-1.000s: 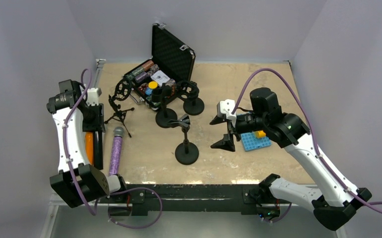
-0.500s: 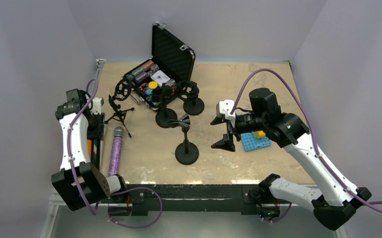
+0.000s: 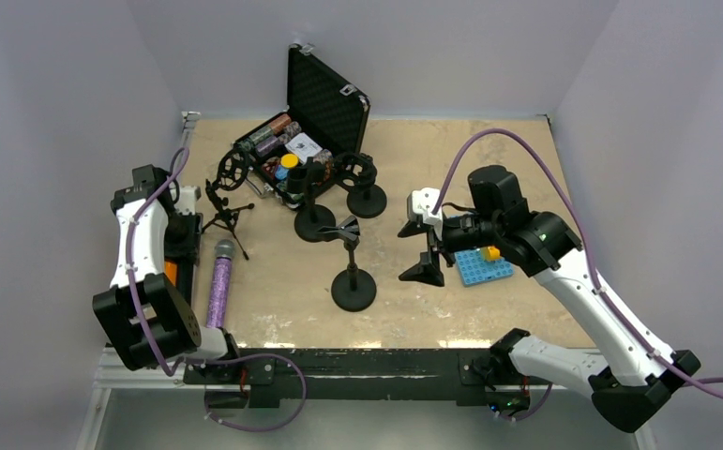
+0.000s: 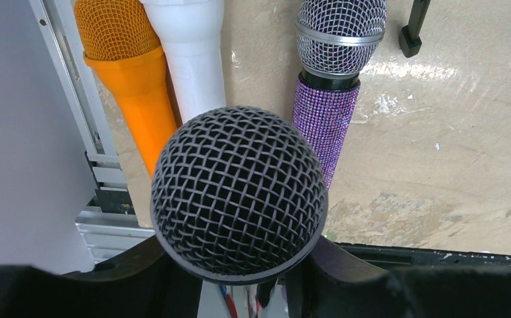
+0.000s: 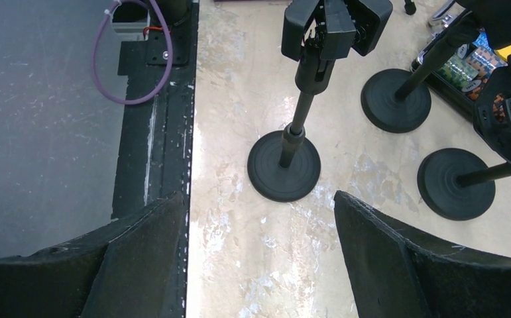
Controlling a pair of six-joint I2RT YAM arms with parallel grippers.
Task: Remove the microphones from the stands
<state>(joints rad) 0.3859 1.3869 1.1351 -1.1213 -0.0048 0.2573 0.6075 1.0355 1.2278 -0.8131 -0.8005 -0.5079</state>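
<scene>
A black microphone [image 4: 238, 199] with a mesh head sits between the fingers of my left gripper [image 4: 239, 262], which is shut on it at the table's left edge [image 3: 185, 251]. Its handle is partly hidden. The near black stand [image 3: 353, 283] stands mid-table with an empty clip [image 3: 346, 230], and it also shows in the right wrist view [image 5: 284, 165]. My right gripper [image 3: 423, 249] is open and empty to the right of that stand, with only table between its fingers [image 5: 260, 228].
An orange microphone [image 4: 126, 66], a white one [image 4: 189, 53] and a glittery purple one [image 3: 219, 281] lie at the left. Two more round-base stands [image 3: 315, 223] [image 3: 367, 199], a small tripod [image 3: 227, 216], an open black case [image 3: 324, 108] and a blue block plate [image 3: 482, 266] are around.
My left arm has come down, with the black microphone in its grip. The right arm has barely moved.
</scene>
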